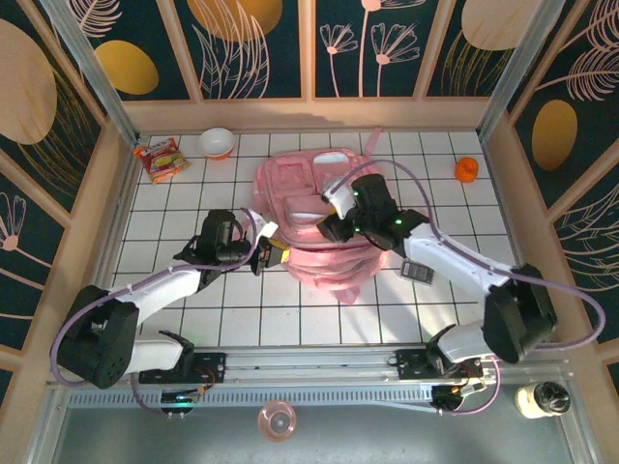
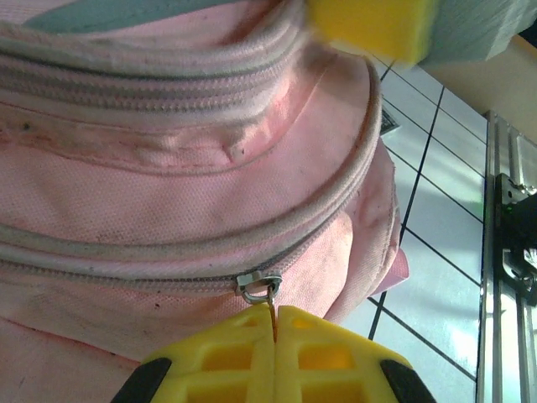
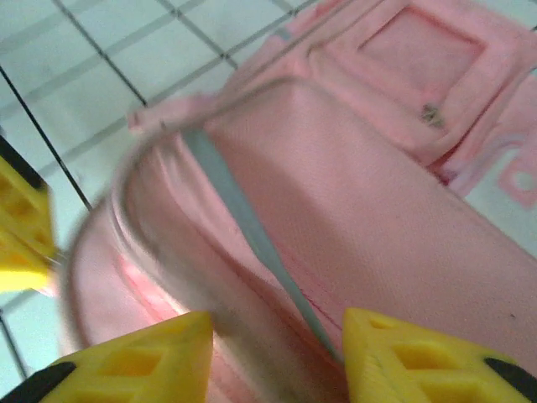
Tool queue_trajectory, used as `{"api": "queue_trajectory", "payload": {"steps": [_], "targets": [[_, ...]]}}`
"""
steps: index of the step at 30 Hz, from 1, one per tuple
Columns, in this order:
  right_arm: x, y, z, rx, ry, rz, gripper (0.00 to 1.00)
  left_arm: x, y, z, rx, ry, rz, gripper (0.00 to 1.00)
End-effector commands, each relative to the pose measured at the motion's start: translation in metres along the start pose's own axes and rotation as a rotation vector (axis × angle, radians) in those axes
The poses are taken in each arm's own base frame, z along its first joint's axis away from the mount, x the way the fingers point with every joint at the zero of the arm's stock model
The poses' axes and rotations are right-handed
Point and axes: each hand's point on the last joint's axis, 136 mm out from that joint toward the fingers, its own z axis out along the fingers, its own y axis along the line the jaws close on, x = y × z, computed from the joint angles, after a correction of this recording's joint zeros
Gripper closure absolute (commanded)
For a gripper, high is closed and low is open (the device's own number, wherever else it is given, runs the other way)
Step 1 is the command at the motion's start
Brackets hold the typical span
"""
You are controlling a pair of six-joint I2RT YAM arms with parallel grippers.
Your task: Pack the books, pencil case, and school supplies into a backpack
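—Backpack (image 1: 279, 184) first: where, and how to handle?
—Lying flat mid-table between the two arms, main zip mouth (image 3: 168, 269) open under the right gripper (image 3: 277, 353). Soft pink cloth, probably light and floppy; likely to sag and fold if lifted by one spot. Best taken by hardware or seams, not by loose panels.
—Left gripper (image 2: 274, 332)?
—Closed tight on the thin zip pull (image 2: 258, 285) at the near-left edge, apparently holding the rim taut. Judged a fair hold: small, stiff, unlikely to slip unless jerked.
—And the right one?
—Jaws about half apart, gripping nothing, poised just over the opening. Pale green-grey strip (image 3: 243, 222) running down inside, probably an edge of the pencil case; hard to confirm.
—Anything left outside?
—Dark grey gadget (image 1: 418, 272) on the tiles, just beside the right forearm. Awkward reach from there.
—Clutter?
—Snack packet (image 1: 162, 159) and bowl (image 1: 217, 143) far-left, small orange object (image 1: 466, 170) far-right, all well apart. Main risk: straps (image 1: 353, 285) trailing at the near side, easy to snag.
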Motion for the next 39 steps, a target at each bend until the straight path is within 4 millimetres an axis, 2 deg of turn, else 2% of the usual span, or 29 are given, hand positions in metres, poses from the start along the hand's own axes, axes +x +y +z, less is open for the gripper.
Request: {"api": "queue_trajectory", "payload": {"steps": [1, 3, 6, 10, 13, 19, 28, 39], "targets": [[-0.018, 0.004, -0.039, 0.002, -0.088, 0.521, 0.54, 0.005, -0.004, 0.004, 0.02, -0.004, -0.033, 1.0], [0.008, 0.01, -0.043, -0.01, -0.019, 0.807, 0.53, 0.008, -0.004, 0.005, 0.018, 0.004, -0.037, 1.0], [0.035, 0.034, -0.044, -0.061, 0.037, 1.013, 0.53, 0.012, -0.002, 0.004, 0.007, 0.02, -0.031, 1.0], [0.045, 0.05, -0.045, -0.125, -0.006, 1.232, 0.47, 0.015, 0.0, 0.004, -0.005, 0.031, -0.028, 1.0], [0.042, 0.051, -0.039, -0.198, -0.067, 1.342, 0.46, 0.014, -0.001, 0.005, 0.003, 0.03, -0.029, 1.0], [0.058, 0.04, -0.018, -0.16, -0.082, 1.44, 0.45, 0.01, -0.002, 0.004, 0.003, 0.019, -0.023, 1.0], [0.07, 0.038, 0.01, -0.132, -0.05, 1.496, 0.48, 0.013, -0.003, 0.004, 0.013, 0.022, -0.026, 1.0], [0.064, 0.027, 0.029, -0.099, -0.094, 1.48, 0.78, 0.01, -0.014, 0.006, 0.052, 0.003, -0.031, 1.0]]}}
